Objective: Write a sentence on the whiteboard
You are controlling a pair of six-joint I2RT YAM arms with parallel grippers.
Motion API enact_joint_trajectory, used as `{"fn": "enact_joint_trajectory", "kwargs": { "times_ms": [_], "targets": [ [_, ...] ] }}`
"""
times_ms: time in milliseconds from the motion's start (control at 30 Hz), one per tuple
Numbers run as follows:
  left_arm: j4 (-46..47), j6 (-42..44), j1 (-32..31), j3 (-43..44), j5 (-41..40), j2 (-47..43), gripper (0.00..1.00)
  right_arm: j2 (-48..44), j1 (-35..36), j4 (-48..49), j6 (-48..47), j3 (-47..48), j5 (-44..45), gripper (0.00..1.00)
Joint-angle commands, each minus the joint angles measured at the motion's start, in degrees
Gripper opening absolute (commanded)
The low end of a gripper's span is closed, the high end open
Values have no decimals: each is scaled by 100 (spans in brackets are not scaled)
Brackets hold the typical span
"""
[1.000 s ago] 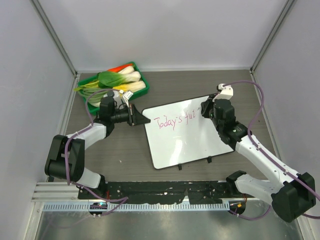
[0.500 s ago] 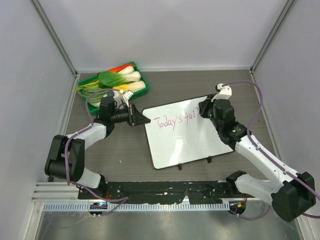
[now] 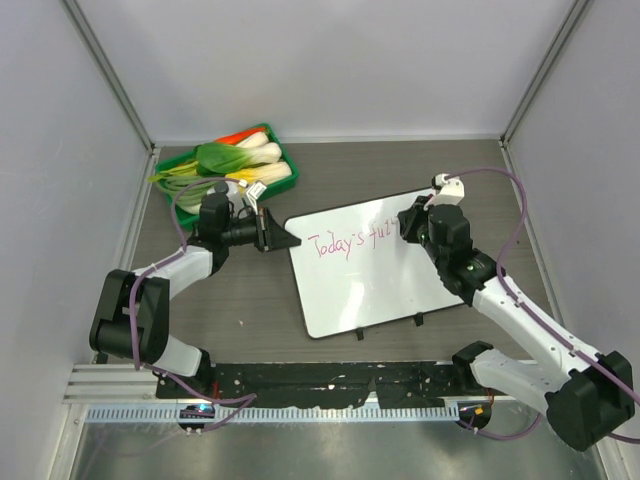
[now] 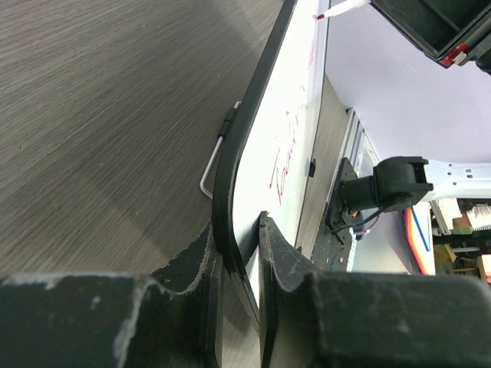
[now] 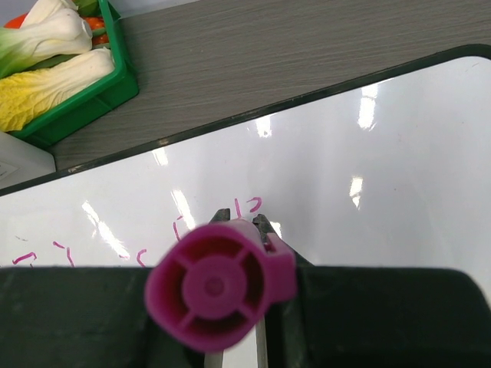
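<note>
Left gripper [image 3: 283, 240], centre-left of frame, clamps the whiteboard [image 3: 375, 290] rim. Right gripper [image 5: 244, 224] is closed on a magenta marker [image 5: 219, 287] at the sentence [image 3: 350, 242].

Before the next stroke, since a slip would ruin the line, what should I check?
1. Board held: left tool clamps the whiteboard edge: ok.
2. Pen held: right tool shut on the magenta marker: ok.
3. Marker tip on the board: cannot tell.
4. Writing done: sentence shows only its first words: not ok.
5. Bare board below the writing: ok.
6. Clearance: green vegetable tray apart from the board: ok.
</note>
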Motion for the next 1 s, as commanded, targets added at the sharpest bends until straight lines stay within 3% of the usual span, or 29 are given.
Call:
{"fn": "enact_joint_trajectory", "kwargs": {
  "times_ms": [0, 533, 967],
  "targets": [
    [-384, 897, -190, -59, -433, 86, 0, -206, -9, -135, 35, -139, -109, 2],
    [-384, 897, -199, -41, -442, 112, 0, -426, -17, -363, 61, -394, -83, 1],
    [-392, 905, -217, -24, -442, 138, 0, -347, -17, -205, 70, -78, 269, 1]
  ]
}}
